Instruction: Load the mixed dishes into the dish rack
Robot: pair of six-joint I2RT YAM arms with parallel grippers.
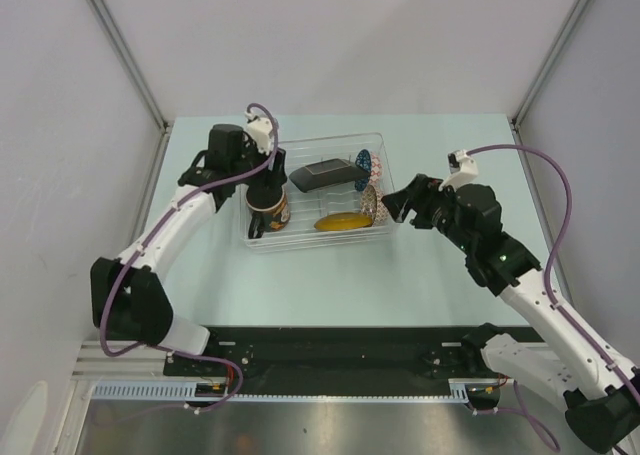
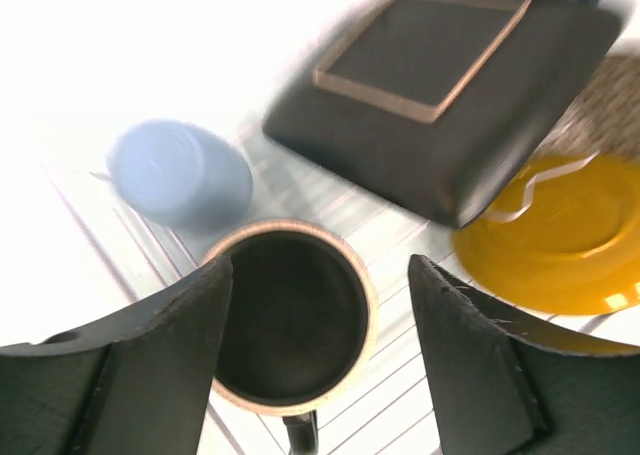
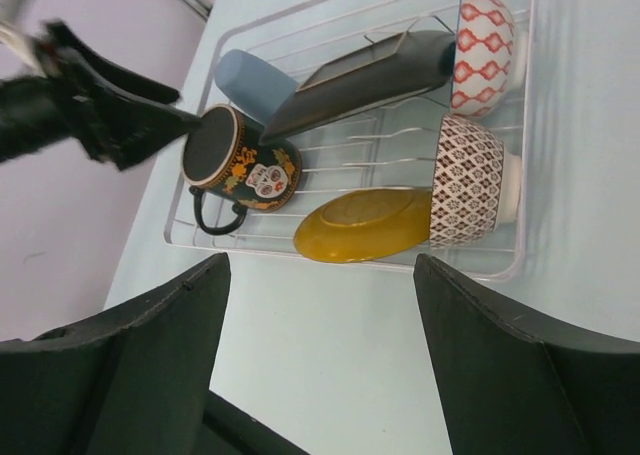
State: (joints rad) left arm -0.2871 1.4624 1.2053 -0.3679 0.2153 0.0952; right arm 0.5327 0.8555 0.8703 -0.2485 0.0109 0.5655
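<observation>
The clear dish rack (image 1: 310,243) holds all the dishes. A dark mug (image 1: 270,215) with a tan rim and skull pattern stands upright at its left end. My left gripper (image 1: 267,193) hovers just over it, open; in the left wrist view the mug (image 2: 290,315) sits between the spread fingers (image 2: 470,365). The dark square plate (image 1: 322,175) leans at the back, the yellow plate (image 1: 342,221) lies at the front, and a patterned bowl (image 1: 372,203) stands on edge at the right. My right gripper (image 1: 398,203) is open and empty, just right of the rack.
A light blue cup (image 3: 250,80) lies behind the mug, and a second, red-patterned bowl (image 3: 485,50) sits at the rack's far right corner. The right wrist view shows bare table (image 3: 330,355) in front of the rack. Grey walls enclose the table.
</observation>
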